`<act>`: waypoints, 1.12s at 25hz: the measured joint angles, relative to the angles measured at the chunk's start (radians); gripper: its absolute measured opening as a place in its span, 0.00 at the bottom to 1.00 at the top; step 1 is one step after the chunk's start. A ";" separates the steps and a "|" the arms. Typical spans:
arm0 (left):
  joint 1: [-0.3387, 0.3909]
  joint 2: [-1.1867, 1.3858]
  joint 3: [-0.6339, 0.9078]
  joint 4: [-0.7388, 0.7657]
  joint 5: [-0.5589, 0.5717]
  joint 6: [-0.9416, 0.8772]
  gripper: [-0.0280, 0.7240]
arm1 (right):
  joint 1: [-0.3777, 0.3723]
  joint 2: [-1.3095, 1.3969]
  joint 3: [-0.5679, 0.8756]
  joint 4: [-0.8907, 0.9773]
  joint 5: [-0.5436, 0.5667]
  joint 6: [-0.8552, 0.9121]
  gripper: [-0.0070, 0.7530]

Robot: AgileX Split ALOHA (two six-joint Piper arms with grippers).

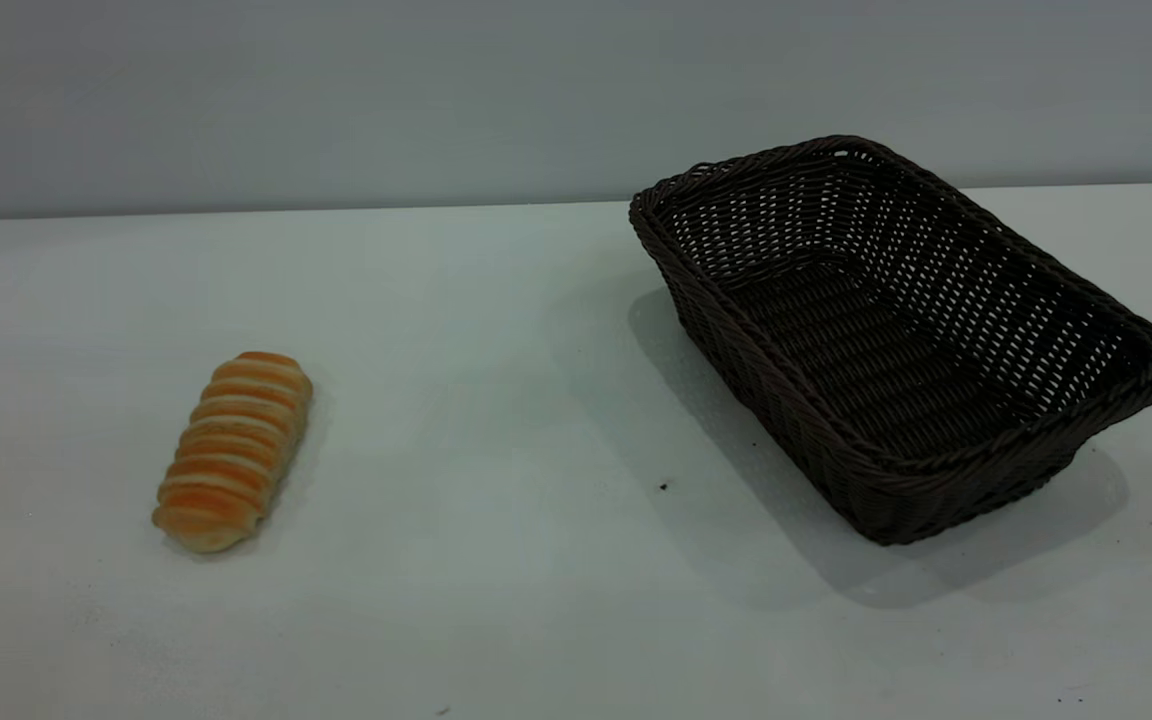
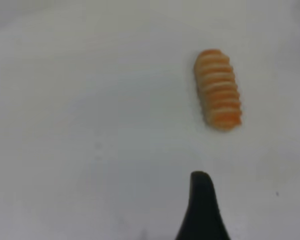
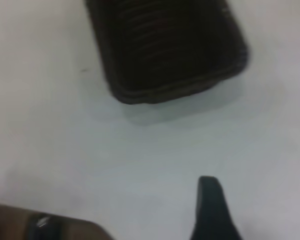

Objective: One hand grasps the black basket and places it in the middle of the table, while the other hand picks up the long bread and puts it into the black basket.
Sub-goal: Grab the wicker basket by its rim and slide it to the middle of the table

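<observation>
The long bread (image 1: 233, 450) lies on the white table (image 1: 496, 400) at the left, orange with pale stripes. The black basket (image 1: 736, 330) stands empty at the right, turned at an angle. Neither gripper shows in the exterior view. In the left wrist view, a black part of my left gripper (image 2: 202, 212) hangs above bare table, apart from the bread (image 2: 217, 89). In the right wrist view, a black part of my right gripper (image 3: 212, 210) is above bare table, apart from the basket (image 3: 165, 55). Nothing is held.
A grey wall (image 1: 336, 90) stands behind the table's far edge. A tiny dark speck (image 1: 663, 487) lies between bread and basket. A brown surface (image 3: 40, 225) shows at the edge of the right wrist view.
</observation>
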 joint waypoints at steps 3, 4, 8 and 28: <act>0.000 0.117 -0.028 -0.030 -0.051 0.010 0.82 | 0.000 0.187 -0.001 0.121 -0.066 -0.024 0.73; 0.000 0.148 -0.032 -0.036 -0.061 0.011 0.82 | 0.000 0.258 -0.001 0.167 -0.085 -0.027 0.73; 0.000 0.231 -0.033 -0.041 -0.104 0.012 0.82 | 0.000 0.528 -0.003 0.322 -0.156 -0.058 0.73; 0.000 0.254 -0.033 -0.041 -0.123 0.013 0.82 | 0.000 1.215 -0.016 1.060 -0.534 -0.173 0.72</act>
